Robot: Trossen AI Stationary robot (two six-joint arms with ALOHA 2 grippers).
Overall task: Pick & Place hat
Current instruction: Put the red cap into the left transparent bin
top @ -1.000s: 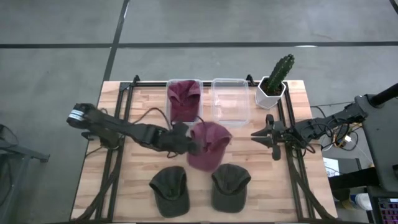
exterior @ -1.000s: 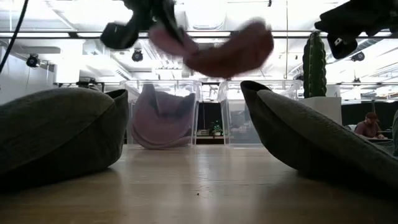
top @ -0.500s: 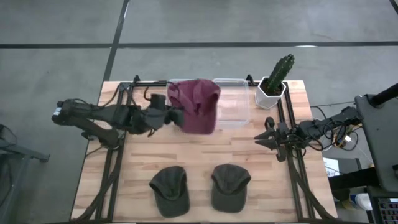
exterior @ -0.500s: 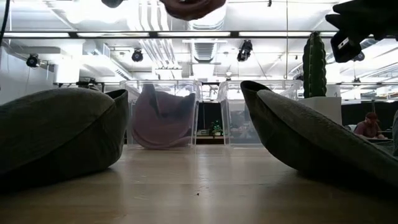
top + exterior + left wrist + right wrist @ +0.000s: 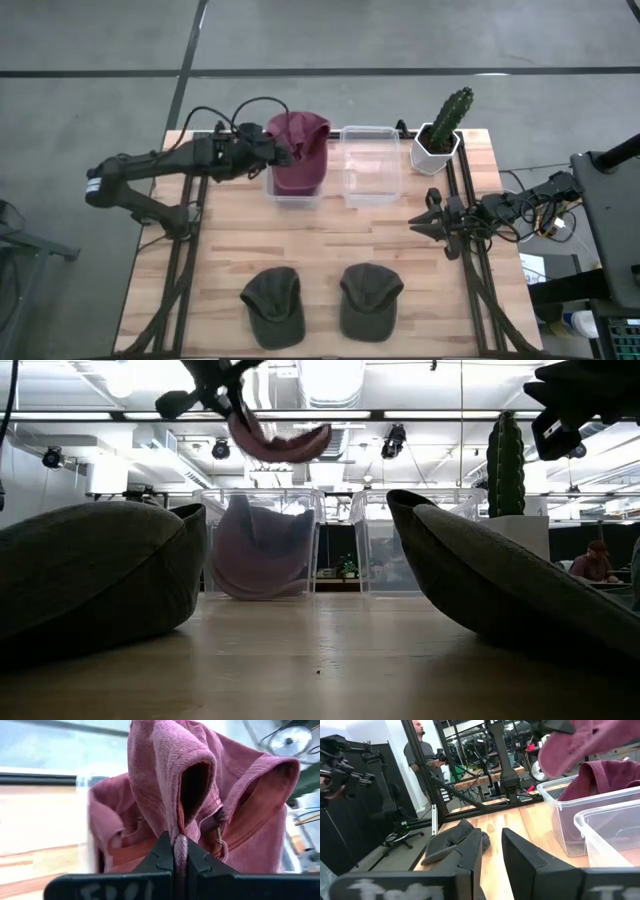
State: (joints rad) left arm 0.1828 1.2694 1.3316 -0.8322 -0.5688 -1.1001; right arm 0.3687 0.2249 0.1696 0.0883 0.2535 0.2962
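Wood table [image 5: 230, 240], grey floor around; left gripper [image 5: 275, 155] clamps maroon hat [image 5: 300, 150], now over upper-centre bin [image 5: 272, 190]; right gripper [image 5: 432, 222] parted, empty.

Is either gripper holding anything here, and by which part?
The left gripper holds a maroon hat above the left bin, pinching a fold of fabric at its edge. The right gripper is open, holding nothing.
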